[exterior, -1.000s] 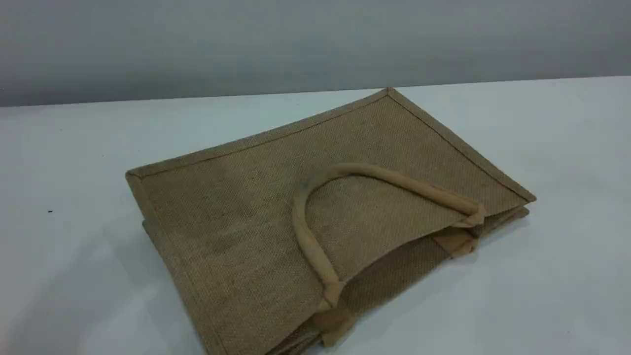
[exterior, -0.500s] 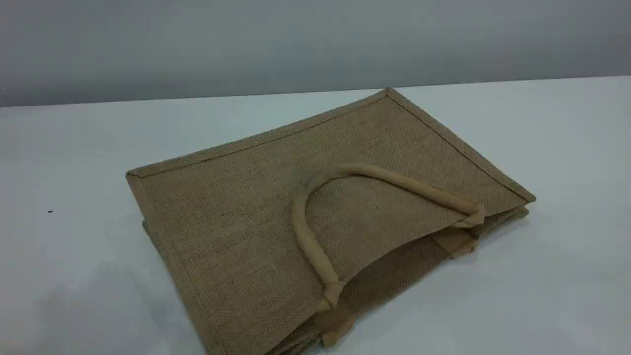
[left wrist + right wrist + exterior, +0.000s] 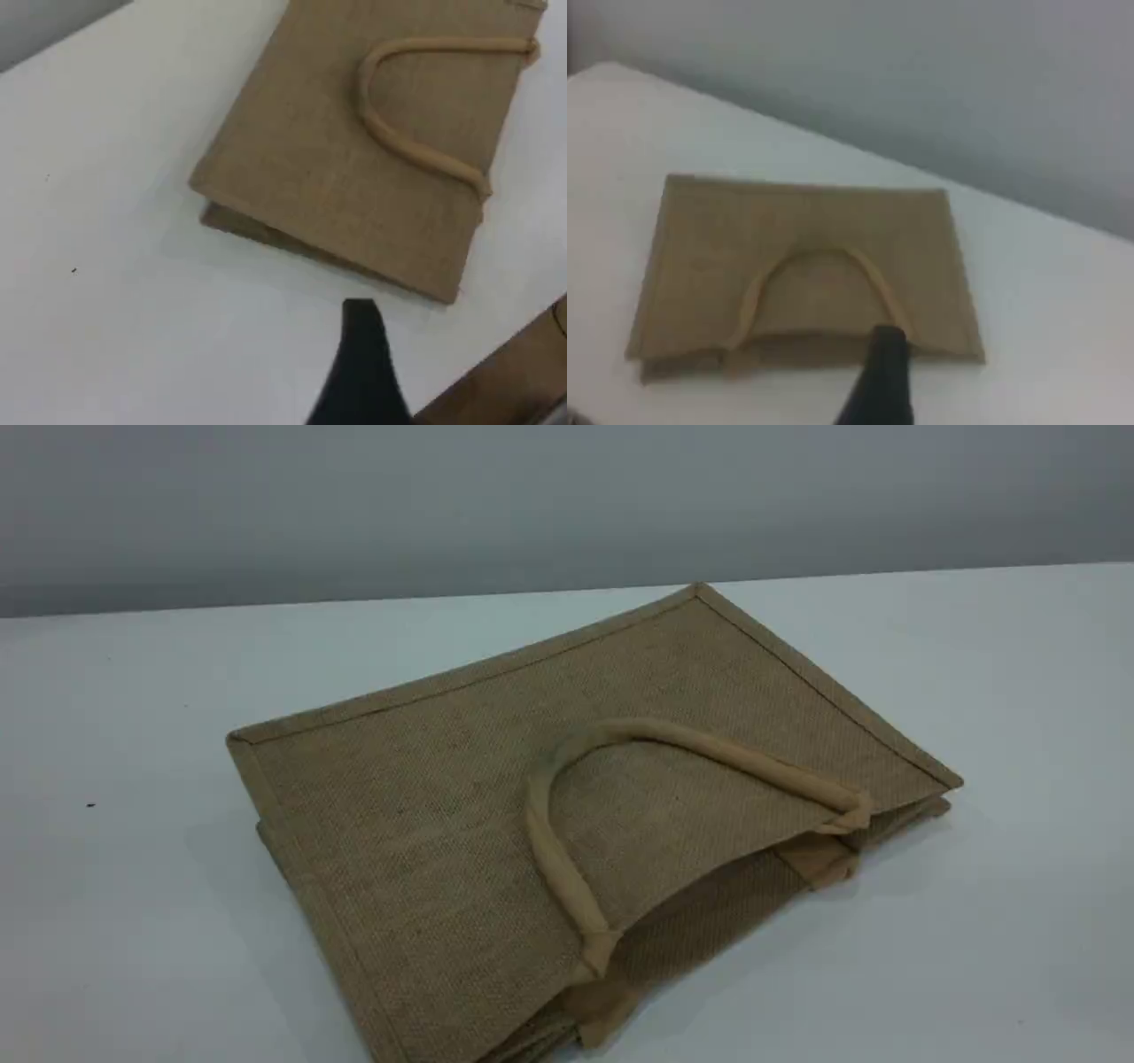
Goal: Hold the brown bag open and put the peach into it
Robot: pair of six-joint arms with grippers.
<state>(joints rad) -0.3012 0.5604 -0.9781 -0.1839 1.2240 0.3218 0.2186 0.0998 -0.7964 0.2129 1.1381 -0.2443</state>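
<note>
The brown bag [image 3: 425, 824] lies flat on the white table, its mouth toward the near right and slightly gaping. One beige loop handle [image 3: 709, 748] is folded back on its top face. The left wrist view shows the bag [image 3: 301, 168] from above, with one dark fingertip [image 3: 361, 332] of my left gripper hovering off its near edge, nothing in it. The right wrist view shows the bag [image 3: 700, 257] ahead and below; a dark fingertip [image 3: 888, 345] of my right gripper sits in front of the mouth edge, empty. The peach is out of view. Neither arm appears in the scene view.
A grey wall [image 3: 567, 505] stands behind the table's far edge. A brown surface [image 3: 518, 372] shows beyond the table edge at the lower right of the left wrist view. A tiny dark speck [image 3: 89, 805] marks the table at the left.
The bag has not moved. A faint shadow on the table at the lower left of the scene view has faded.
</note>
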